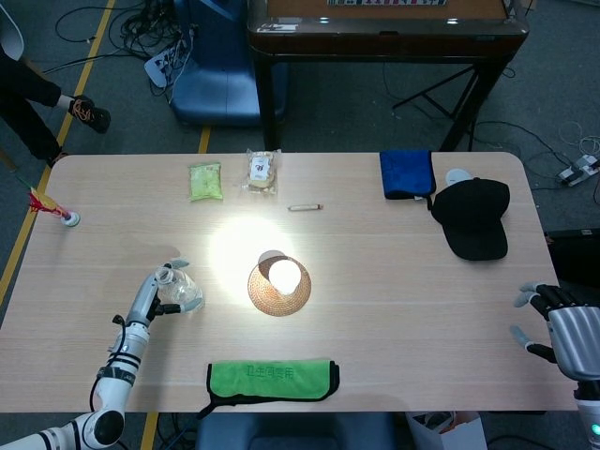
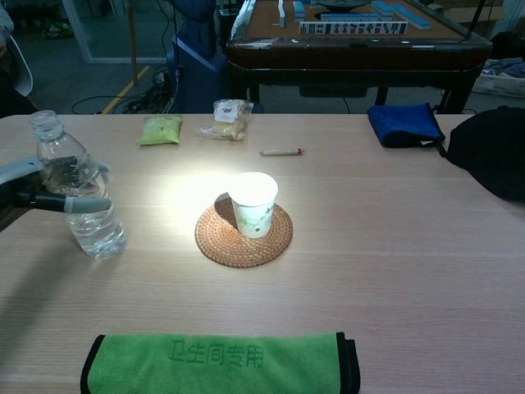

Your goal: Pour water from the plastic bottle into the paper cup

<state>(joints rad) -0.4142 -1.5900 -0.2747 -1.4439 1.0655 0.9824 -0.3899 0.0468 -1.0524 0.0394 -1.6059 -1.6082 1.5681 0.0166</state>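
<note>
A clear plastic bottle [image 2: 78,194] with water in it stands upright on the table's left side, uncapped; from above the bottle [image 1: 180,290] shows left of the coaster. My left hand [image 2: 37,187] grips it around the middle, fingers wrapped across the front; the same left hand [image 1: 150,298] shows in the head view. A white paper cup [image 2: 253,203] stands on a round woven coaster [image 2: 244,234] at the table's centre; the cup [image 1: 284,274] is to the right of the bottle. My right hand [image 1: 561,333] hangs open off the table's right front corner, holding nothing.
A green cloth [image 2: 220,364] lies along the front edge. At the back sit a green packet [image 1: 204,180], a snack bag [image 1: 262,170] and a pen-like stick [image 1: 305,206]. A blue cloth [image 1: 407,173] and black cap [image 1: 474,217] lie back right.
</note>
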